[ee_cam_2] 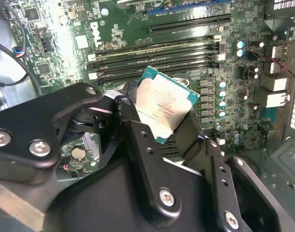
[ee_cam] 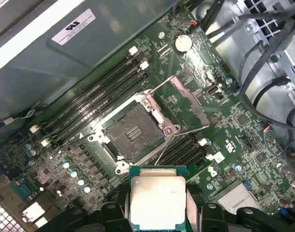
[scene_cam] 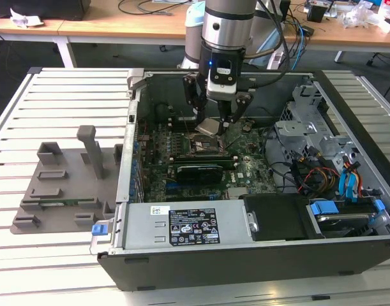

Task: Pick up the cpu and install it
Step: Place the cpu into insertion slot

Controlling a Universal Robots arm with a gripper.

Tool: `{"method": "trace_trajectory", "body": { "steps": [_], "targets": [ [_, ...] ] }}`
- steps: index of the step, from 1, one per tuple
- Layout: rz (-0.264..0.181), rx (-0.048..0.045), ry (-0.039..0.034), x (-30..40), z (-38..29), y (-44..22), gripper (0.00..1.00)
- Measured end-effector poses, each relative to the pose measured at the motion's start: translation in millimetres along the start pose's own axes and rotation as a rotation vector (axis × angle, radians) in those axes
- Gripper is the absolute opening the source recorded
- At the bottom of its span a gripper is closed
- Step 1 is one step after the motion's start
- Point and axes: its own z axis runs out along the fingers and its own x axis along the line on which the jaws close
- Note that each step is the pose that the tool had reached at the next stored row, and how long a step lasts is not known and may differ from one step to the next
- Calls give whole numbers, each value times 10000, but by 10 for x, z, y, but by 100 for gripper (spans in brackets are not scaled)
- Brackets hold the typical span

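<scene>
Right now the tool [scene_cam: 211, 125] hangs from the upright arm, down inside the open computer case [scene_cam: 126, 185], with its black fingers [ee_cam_2: 137, 140] pinching the cpu [scene_cam: 207, 125] by two opposite edges. The chip is tilted, one corner lower, and sits in the air above the motherboard [scene_cam: 249, 172], not touching it. In both wrist views its silver top [ee_cam_2: 161, 108] faces the camera between the fingers.

Just beyond the cpu [ee_cam: 158, 198] in the first wrist view lies the open socket [ee_cam: 133, 133], with its metal load plate [ee_cam: 186, 104] swung up and to one side. Memory slots [ee_cam: 96, 92] run alongside the socket, and a coin battery [ee_cam: 183, 43] sits further off. In the exterior view black memory slots lie just this side of the socket, the power supply [scene_cam: 182, 226] fills the case's near edge, and cables [scene_cam: 313, 172] crowd the exterior view's right. A grey fixture [scene_cam: 60, 185] rests on the slatted bench [scene_cam: 29, 115] outside the case.

The chip's near edge is cut off in the first wrist view, and the socket's contacts are too fine to make out.
</scene>
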Motion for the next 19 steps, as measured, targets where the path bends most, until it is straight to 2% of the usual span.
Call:
{"method": "trace_trajectory", "body": {
  "steps": [7,19],
  "targets": [
    [812,170,-14,1,15,2,55],
    [1983,315,53,1,29,3,55]
  ]
}}
